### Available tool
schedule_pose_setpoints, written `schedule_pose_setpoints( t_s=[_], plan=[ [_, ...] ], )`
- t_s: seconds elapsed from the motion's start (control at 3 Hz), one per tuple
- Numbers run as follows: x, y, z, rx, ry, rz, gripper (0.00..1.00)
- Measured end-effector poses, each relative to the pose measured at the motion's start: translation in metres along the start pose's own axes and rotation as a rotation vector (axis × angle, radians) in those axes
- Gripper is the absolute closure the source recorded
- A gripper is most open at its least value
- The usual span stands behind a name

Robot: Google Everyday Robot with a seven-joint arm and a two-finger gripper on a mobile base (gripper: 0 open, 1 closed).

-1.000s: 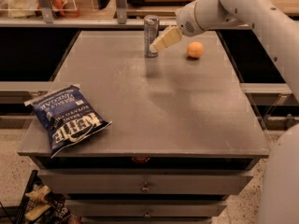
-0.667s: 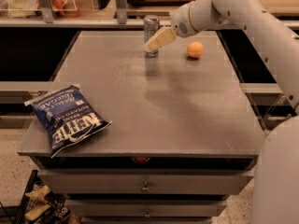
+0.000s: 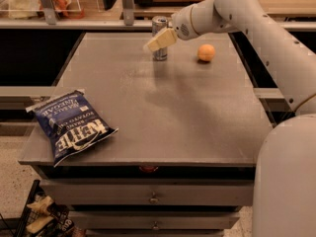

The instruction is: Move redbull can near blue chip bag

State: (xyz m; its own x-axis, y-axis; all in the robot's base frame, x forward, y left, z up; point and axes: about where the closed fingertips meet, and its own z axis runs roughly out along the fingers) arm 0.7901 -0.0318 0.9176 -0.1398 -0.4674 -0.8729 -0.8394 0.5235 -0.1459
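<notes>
While the blue chip bag [image 3: 71,127] lies at the worktop's [image 3: 187,112] near-left edge, the redbull can [image 3: 159,22] stands upright at the far middle, well apart.
The gripper [image 3: 154,43] crosses the can's front, hiding its middle; clamped or not, I cannot tell. An orange fruit [image 3: 206,52] sits to the right.

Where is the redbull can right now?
In the camera view, the redbull can stands upright near the table's far edge, just left of the orange fruit. The gripper is right in front of it.
</notes>
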Motion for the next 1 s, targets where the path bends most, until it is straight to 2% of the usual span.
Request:
schedule_pose_setpoints(
  t_s=[0.33, 1.0],
  plan=[
    [-0.0024, -0.0013, 0.0105, -0.005, -0.018, 0.020, 0.18],
    [-0.0026, -0.0035, 0.0181, -0.012, -0.034, 0.036, 0.64]
  ],
)
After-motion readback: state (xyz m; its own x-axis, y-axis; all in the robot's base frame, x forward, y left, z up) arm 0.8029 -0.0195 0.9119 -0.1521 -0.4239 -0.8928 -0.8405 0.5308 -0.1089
